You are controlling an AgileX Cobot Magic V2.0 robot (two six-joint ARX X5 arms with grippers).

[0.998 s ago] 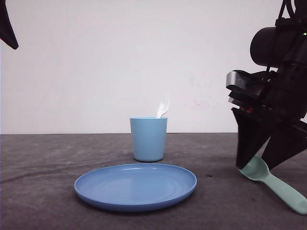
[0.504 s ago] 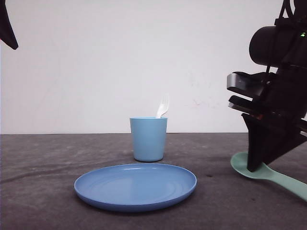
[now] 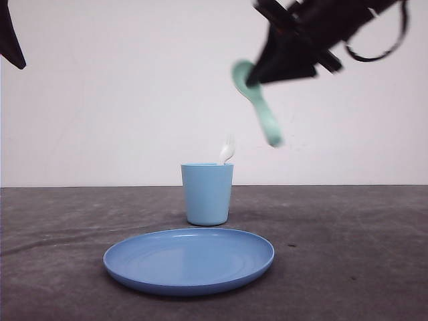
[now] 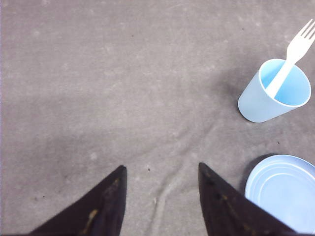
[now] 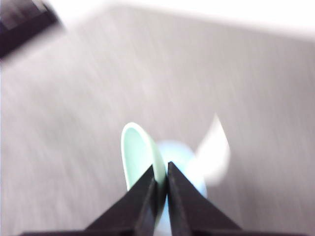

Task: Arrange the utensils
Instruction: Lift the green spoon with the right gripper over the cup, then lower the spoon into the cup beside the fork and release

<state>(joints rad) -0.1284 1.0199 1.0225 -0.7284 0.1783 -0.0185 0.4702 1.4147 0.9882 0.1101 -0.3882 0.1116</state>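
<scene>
right gripper [image 3: 257, 75] pinched on the spoon [image 3: 257, 99] by its bowl, handle hanging, high above and just right of the cup [image 3: 207, 194]. judgement: centre the handle over the cup mouth, beside the fork [image 3: 227, 150], before lowering. left gripper [image 4: 160, 194] parted, empty. count: one plate [image 3: 188, 261], one cup, one spoon, one fork.

No writing to read anywhere: no label, brand, number or sign on anything in these views.
</scene>
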